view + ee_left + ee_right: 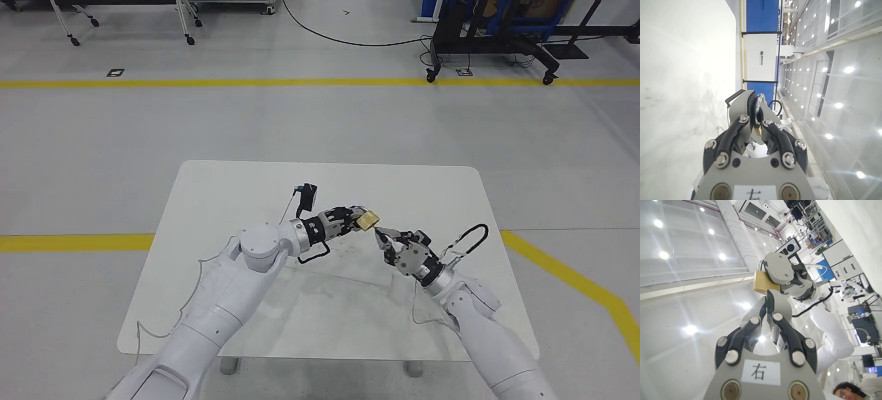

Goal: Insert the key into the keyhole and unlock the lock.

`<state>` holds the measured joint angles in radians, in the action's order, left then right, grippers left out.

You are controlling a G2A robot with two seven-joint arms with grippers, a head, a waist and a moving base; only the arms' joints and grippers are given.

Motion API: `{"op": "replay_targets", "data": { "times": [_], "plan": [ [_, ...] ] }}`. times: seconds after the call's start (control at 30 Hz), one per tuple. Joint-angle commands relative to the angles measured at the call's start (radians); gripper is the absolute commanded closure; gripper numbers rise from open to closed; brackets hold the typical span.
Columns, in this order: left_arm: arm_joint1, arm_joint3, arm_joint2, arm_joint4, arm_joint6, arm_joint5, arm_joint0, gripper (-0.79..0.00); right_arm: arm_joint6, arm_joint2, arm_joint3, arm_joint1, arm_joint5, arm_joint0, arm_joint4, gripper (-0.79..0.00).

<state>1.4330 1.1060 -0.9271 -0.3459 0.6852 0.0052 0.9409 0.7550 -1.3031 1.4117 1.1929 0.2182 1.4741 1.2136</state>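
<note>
A brass padlock [369,218] is held in the air over the middle of the white table [250,190] by my left gripper [356,218], which is shut on it. In the left wrist view the silver shackle [760,97] sits between the fingertips and the brass body [758,131] shows behind the fingers. My right gripper [383,238] is just beside the lock, pointing at it. In the right wrist view its fingers [780,306] are pressed together, their tips right under the padlock [762,281]. The key between the pads is almost wholly hidden.
Both arms meet above the table's centre, well off its surface. A black cable [470,240] loops beside the right wrist. Yellow floor lines [200,82] and a wheeled black stand [490,40] lie beyond the table. A person's head [848,391] shows at the right wrist view's edge.
</note>
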Motion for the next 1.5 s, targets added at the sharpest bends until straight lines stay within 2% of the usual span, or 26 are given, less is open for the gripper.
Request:
{"op": "replay_targets", "data": {
  "times": [0.0,0.5,0.87,0.9,0.93,0.97,1.33,1.47],
  "plan": [
    [0.000,0.000,-0.001,0.002,-0.001,-0.003,0.000,0.000,-0.003,0.000,-0.005,0.001,0.011,-0.003,0.009,0.000],
    [0.001,0.008,-0.011,0.016,-0.026,-0.024,0.009,0.000,0.063,-0.035,-0.019,0.002,0.111,0.006,0.142,0.000],
    [0.003,0.008,-0.016,0.016,-0.024,-0.026,0.012,0.000,0.072,-0.045,-0.019,0.003,0.100,0.008,0.128,0.000],
    [0.003,0.008,-0.016,0.016,-0.023,-0.026,0.012,0.000,0.073,-0.045,-0.018,0.002,0.095,0.008,0.118,-0.114],
    [0.003,0.008,-0.016,0.017,-0.022,-0.025,0.012,0.000,0.077,-0.043,-0.015,0.002,0.094,0.008,0.107,-0.400],
    [0.003,0.007,-0.016,0.018,-0.021,-0.025,0.011,0.000,0.080,-0.043,-0.014,0.002,0.093,0.008,0.099,-0.782],
    [0.002,0.009,-0.049,-0.015,-0.049,-0.019,0.015,0.000,0.088,-0.084,0.024,-0.008,-0.025,0.028,-0.028,-0.785],
    [-0.005,0.032,-0.032,0.121,-0.087,-0.035,0.012,0.000,0.100,-0.171,0.067,-0.019,-0.108,0.066,-0.060,-0.785]
  ]
}}
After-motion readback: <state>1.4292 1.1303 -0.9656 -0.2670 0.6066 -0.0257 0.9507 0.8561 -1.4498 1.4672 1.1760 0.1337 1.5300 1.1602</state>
